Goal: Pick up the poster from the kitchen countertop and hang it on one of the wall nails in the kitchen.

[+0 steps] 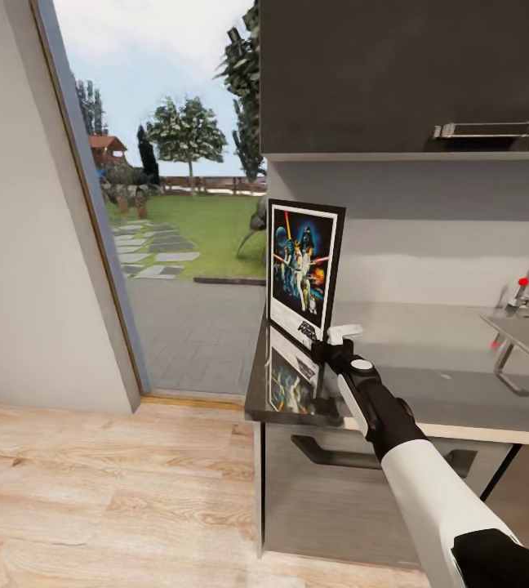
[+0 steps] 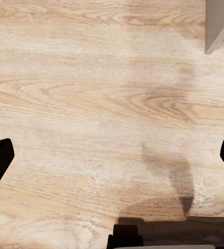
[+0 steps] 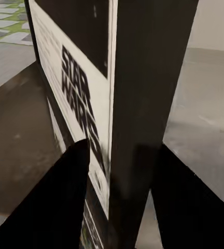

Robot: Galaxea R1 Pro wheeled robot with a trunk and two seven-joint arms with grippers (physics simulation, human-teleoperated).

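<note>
Fig.: poster [image 1: 304, 273] is standing upright at frame centre, long axis vertical, on the left end of the desk [image 1: 428, 384]. Right pincer [image 1: 330, 341] is reaching in from lower right w/ fingers [image 3: 55, 202] straddling the poster's lower edge, apparently clamping it. Left pincer [image 2: 112, 155] is hanging wide open over the floor [image 2: 91, 93], holding nothing; right arm is nearer.

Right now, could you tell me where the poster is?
In the head view the poster stands upright at the kitchen countertop's left end, beside the open doorway, with the right gripper at its lower edge.
</note>
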